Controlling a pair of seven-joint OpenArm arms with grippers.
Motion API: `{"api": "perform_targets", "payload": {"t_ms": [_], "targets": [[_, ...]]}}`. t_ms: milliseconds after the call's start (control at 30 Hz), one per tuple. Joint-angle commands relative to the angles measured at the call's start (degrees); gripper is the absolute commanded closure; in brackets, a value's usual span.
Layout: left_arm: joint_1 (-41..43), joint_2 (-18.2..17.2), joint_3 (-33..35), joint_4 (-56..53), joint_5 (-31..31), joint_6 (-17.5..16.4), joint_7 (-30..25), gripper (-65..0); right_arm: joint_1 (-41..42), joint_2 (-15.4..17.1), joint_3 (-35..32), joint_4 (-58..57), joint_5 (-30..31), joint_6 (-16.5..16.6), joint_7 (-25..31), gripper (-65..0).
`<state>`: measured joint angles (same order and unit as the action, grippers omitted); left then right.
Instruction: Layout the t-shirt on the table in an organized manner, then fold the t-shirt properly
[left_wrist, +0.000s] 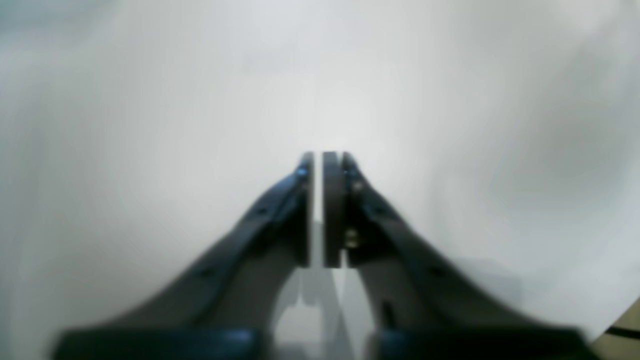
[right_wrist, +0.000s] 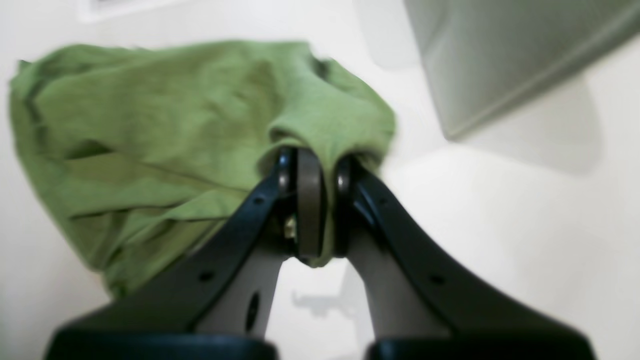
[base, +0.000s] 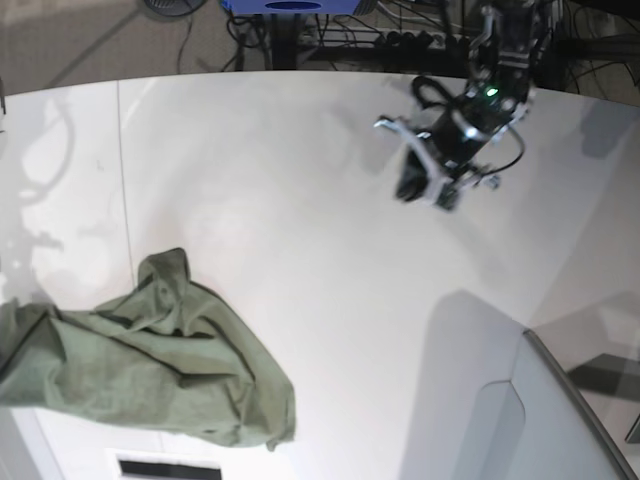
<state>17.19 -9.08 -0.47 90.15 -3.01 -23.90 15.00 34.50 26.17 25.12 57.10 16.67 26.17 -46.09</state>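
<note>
The olive-green t-shirt (base: 150, 370) lies bunched and creased on the white table (base: 300, 200) at the near left of the base view, running off the left edge. In the right wrist view, my right gripper (right_wrist: 315, 155) is shut on a fold of the t-shirt (right_wrist: 150, 125), and cloth shows between its pads. This gripper is outside the base view. My left gripper (base: 412, 185) hovers over the far right of the table, well away from the shirt. In the left wrist view, the left gripper (left_wrist: 318, 157) stands open by a narrow slit with nothing in it, above bare table (left_wrist: 150, 100).
A grey angled panel (base: 560, 420) with a dark edge rises at the near right, and another one fills the upper right of the right wrist view (right_wrist: 500, 60). Cables and equipment (base: 300, 20) sit beyond the table's curved far edge. A thin dark seam (base: 120, 170) crosses the left side.
</note>
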Motion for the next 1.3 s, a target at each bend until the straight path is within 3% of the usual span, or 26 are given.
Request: {"api": "perform_targets", "payload": {"t_ms": [0,100,133,167,233,367,567,700,767,833,933,1067,1200,1267], "targets": [[-2.11,-0.11,2.36,0.88,0.24,0.03,-1.51,-15.0,1.41,1.12,-0.03,1.23,0.70,-0.02,1.21,0.0],[-8.71,0.16,13.35,-1.31,4.02,0.03,-1.51,-38.5,1.41,1.12,0.06,1.23,0.87,0.07,-1.52,0.0],[-11.52,0.60,17.13,-3.16,4.81,0.12,-1.51,-43.8,1.32,1.12,0.06,1.76,0.87,0.16,-2.40,0.0],[-13.89,1.57,19.59,-5.36,5.42,0.12,-1.51,-44.9,1.06,1.04,0.06,2.72,0.87,0.33,-3.10,0.0],[-18.29,4.91,22.58,-10.72,6.30,0.12,-1.51,-42.1,-1.31,0.86,0.15,6.15,1.05,0.33,-5.21,0.0],[-23.04,10.00,23.46,-17.84,6.39,0.12,-1.51,-35.7,-7.03,-2.66,0.15,16.88,0.78,0.16,-8.20,0.0],[-31.65,17.57,25.83,-31.47,7.62,0.12,-2.04,-34.6,-9.84,-4.15,0.59,19.78,0.61,-0.02,-8.46,0.0],[-38.16,18.08,34.27,-38.68,5.51,0.38,-3.97,-34.7,-11.34,-4.24,5.07,19.07,0.61,-0.02,-8.82,0.0],[-39.12,18.08,37.09,-38.50,2.70,3.37,-5.99,-34.6,-11.78,-4.24,8.24,15.65,0.52,-0.28,-7.94,0.0],[-39.39,18.08,37.96,-38.41,1.47,5.22,-5.99,-34.6,-11.69,-3.71,12.02,10.81,0.52,-3.10,-5.04,0.0],[-38.60,16.60,38.14,-37.18,1.55,5.22,-5.99,-34.4,-12.04,-2.39,13.86,4.66,0.52,-6.70,1.82,0.0],[-34.38,12.29,37.70,-32.17,1.55,5.22,-5.91,-34.4,-11.60,-0.64,13.25,-5.19,0.52,-6.70,8.15,0.0],[-27.70,3.24,37.44,-21.80,0.94,5.31,-5.82,-34.4,-11.51,-0.28,12.46,-11.08,0.61,-7.40,15.89,-0.2],[-24.18,-1.51,36.65,-16.79,0.94,5.40,-5.82,-34.4,-11.42,-0.20,12.46,-13.72,0.61,-9.78,18.88,-1.1]]}}
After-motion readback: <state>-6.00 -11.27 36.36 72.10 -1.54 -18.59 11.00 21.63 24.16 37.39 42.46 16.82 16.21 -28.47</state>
